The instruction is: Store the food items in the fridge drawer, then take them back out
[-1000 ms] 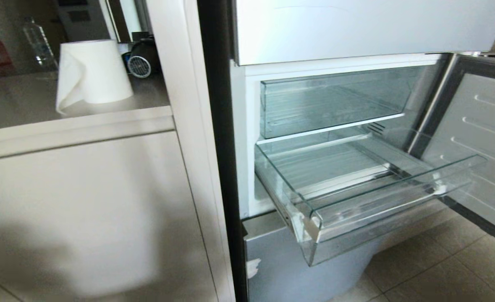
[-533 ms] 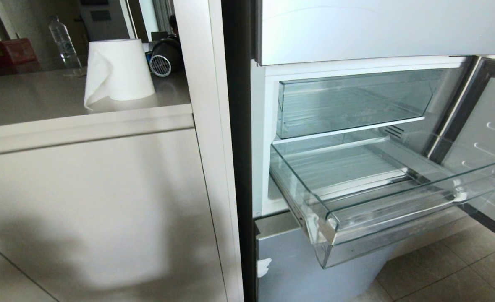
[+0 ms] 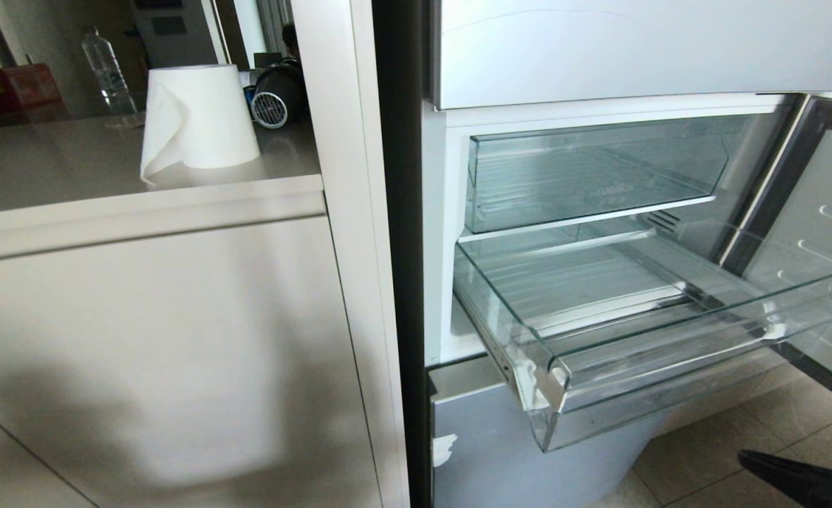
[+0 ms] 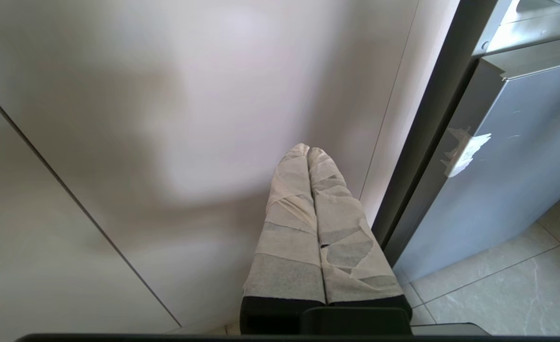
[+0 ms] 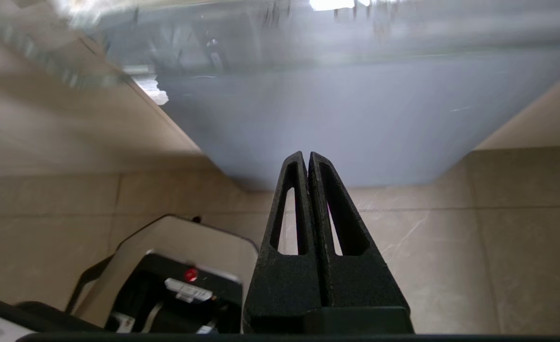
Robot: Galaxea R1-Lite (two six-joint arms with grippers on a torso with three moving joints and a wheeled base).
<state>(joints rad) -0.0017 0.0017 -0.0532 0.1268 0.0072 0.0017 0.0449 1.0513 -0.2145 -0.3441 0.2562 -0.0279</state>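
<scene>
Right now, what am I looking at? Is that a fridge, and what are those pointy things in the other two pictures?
Yes, it's a fridge, seen from a camera on a robot's head. Its clear fridge drawer is pulled out and has nothing in it. On the counter stand a paper towel roll and a water bottle.

The other two pictures come from cameras on the robot's wrists. The pointy things are its "hands", called grippers. The left gripper, wrapped in pale tape, is pinched shut by a cabinet. The black right gripper is shut too, low near the floor. Neither holds anything, and no food shows anywhere.
</scene>
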